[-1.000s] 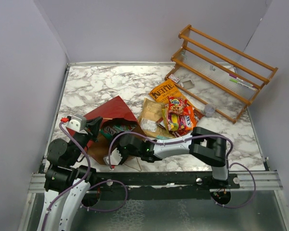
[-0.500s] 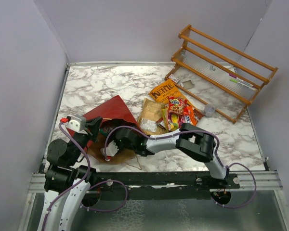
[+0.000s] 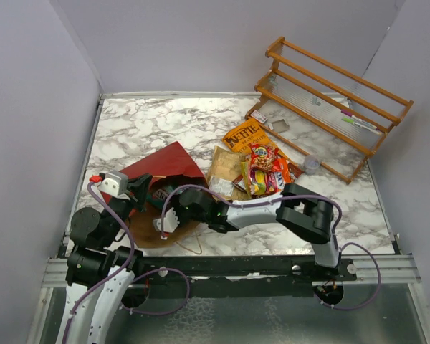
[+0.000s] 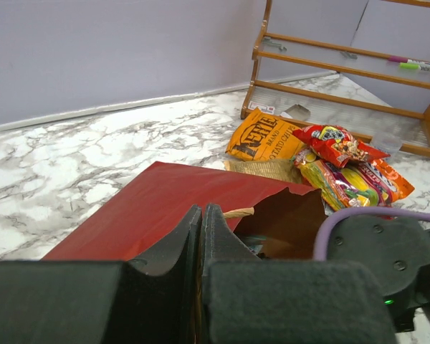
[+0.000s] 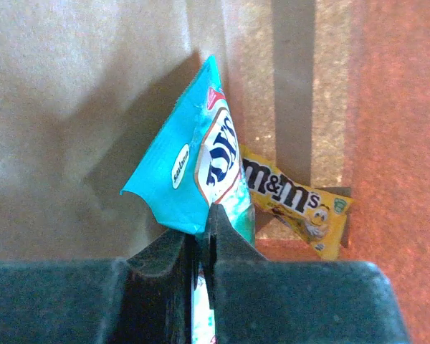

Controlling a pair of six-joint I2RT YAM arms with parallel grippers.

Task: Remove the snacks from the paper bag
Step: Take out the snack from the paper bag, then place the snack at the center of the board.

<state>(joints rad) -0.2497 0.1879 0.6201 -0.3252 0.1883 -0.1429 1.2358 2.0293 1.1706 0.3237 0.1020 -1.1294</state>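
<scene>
1. The white-and-grey marbled desk [image 3: 143, 129] carries everything. Take the dark red paper bag [image 3: 168, 163], lying on its side with its brown kraft inside showing, as your landmark.
2. The orange-brown wooden slatted rack [image 3: 330, 93] stands well apart from the bag, beyond it and to its right. It plays no part in this job.
3. Your left tool [image 4: 202, 222] is clenched at the bag's near rim. Whether paper is pinched between the jaws cannot be told.
4. Already out, near the bag's mouth on its right, lie the orange "Kettle" chip bag [image 3: 242, 134], the tan crinkly chip bag [image 3: 224, 166] and a heap of red and yellow candy packs [image 3: 264, 172]. By that count, most of the task looks done.
5. Your right tool [image 5: 204, 226] is inside the bag, grasping the teal crinkly packet [image 5: 201, 172] by its lower edge. That packet has yet to be lifted out.
6. The small yellow M&M's pack [image 5: 294, 204] lies on the bag's kraft floor, tucked just behind the teal packet. It looks like the last one to fetch, though part of the bag's inside is hidden.
</scene>
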